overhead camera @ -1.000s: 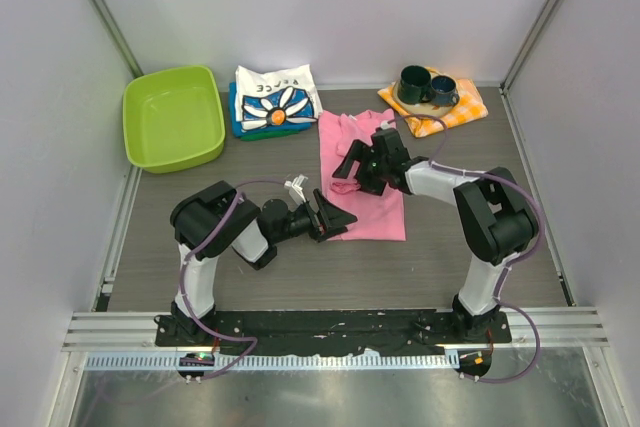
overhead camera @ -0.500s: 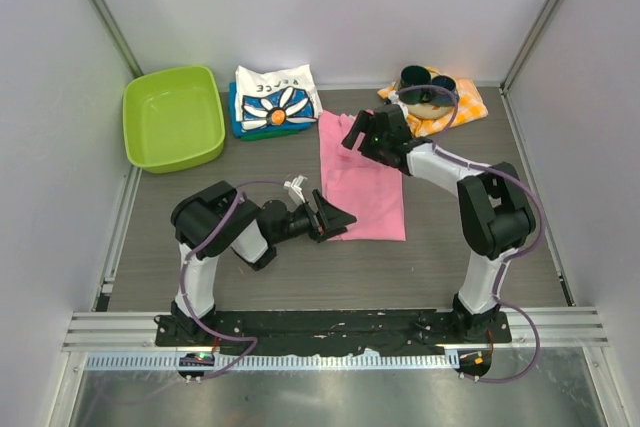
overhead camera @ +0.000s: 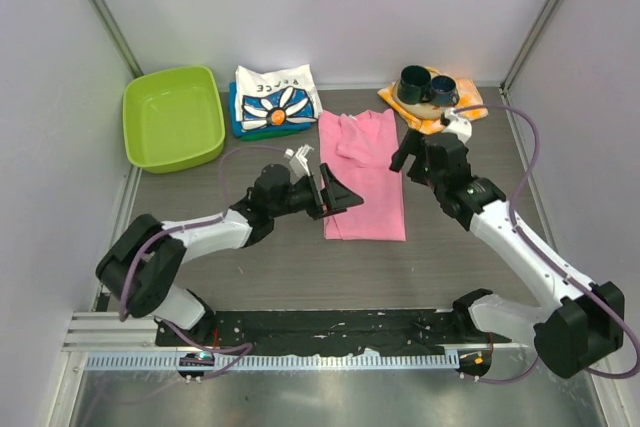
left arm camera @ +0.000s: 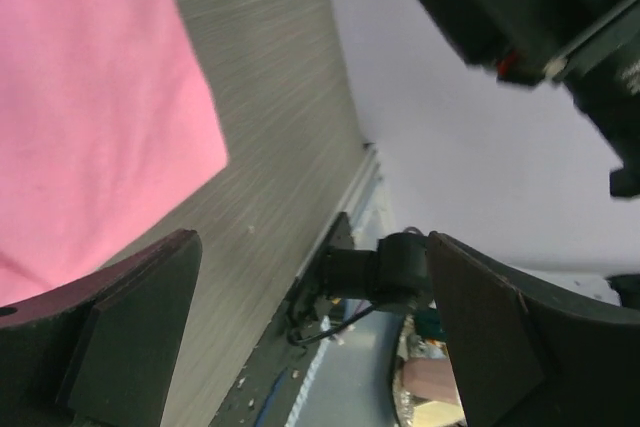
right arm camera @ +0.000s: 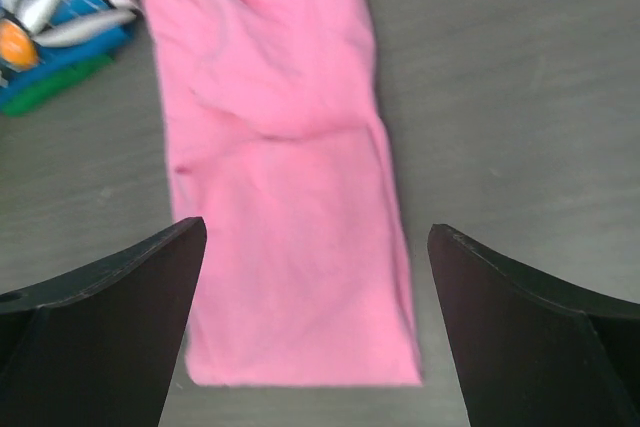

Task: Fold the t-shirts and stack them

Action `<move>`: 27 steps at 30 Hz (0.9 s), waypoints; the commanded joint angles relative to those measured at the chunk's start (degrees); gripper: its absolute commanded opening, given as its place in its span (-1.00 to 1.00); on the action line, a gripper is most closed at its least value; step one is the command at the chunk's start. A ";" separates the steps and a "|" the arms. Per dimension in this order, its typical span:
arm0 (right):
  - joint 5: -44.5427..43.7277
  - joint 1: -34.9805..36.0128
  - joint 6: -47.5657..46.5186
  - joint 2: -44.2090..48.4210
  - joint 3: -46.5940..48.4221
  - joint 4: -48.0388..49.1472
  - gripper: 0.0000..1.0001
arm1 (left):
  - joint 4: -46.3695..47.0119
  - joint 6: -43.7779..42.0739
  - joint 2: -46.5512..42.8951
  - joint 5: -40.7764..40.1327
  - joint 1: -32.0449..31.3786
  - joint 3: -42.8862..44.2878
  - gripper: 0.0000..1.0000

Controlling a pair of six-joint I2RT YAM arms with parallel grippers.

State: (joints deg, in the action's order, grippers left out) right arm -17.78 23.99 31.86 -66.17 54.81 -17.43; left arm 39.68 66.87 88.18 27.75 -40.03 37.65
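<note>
The right gripper (overhead camera: 412, 155) has swung back off the pink shirt (overhead camera: 365, 182) and now hangs just right of it, jaws wide and empty. The left gripper (overhead camera: 335, 197), also wide and holding nothing, sits at the shirt's near left edge. The shirt lies as a long strip, right of the daisy shirt (overhead camera: 277, 97). If a gripper pinches only the top layer, I'd expect the fold to pull open.

Plain white walls (overhead camera: 350, 7) enclose a table (overhead camera: 380, 272) on three sides. Its top is grey wood grain, with a metal rail (overhead camera: 110, 331) along the near edge.
</note>
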 commanded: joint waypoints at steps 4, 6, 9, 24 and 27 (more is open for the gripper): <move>0.98 0.01 3.12 10.00 -13.22 -10.16 0.84 | -44.51 -14.58 -6.97 -11.93 -0.13 3.32 1.00; 2.83 0.09 4.09 13.33 -16.03 -10.26 0.82 | -43.38 -13.53 -7.50 -12.19 -0.31 0.07 0.99; 4.24 0.09 5.23 16.67 -18.67 -10.96 0.78 | -40.48 -12.21 -7.67 -13.07 -1.10 -3.63 1.00; 7.85 0.09 6.90 18.45 -22.90 -9.82 0.74 | -36.07 -10.80 1.81 -21.06 -3.74 -3.20 0.99; 8.37 0.01 7.17 18.62 -23.43 -9.03 0.72 | -37.57 -10.97 4.09 -23.08 -3.04 -1.35 1.00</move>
State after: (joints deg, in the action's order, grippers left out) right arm -10.07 23.99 37.89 -48.47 31.81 -29.02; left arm 9.78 58.06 87.44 12.93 -43.75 36.10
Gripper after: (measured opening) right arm 0.866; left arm 0.995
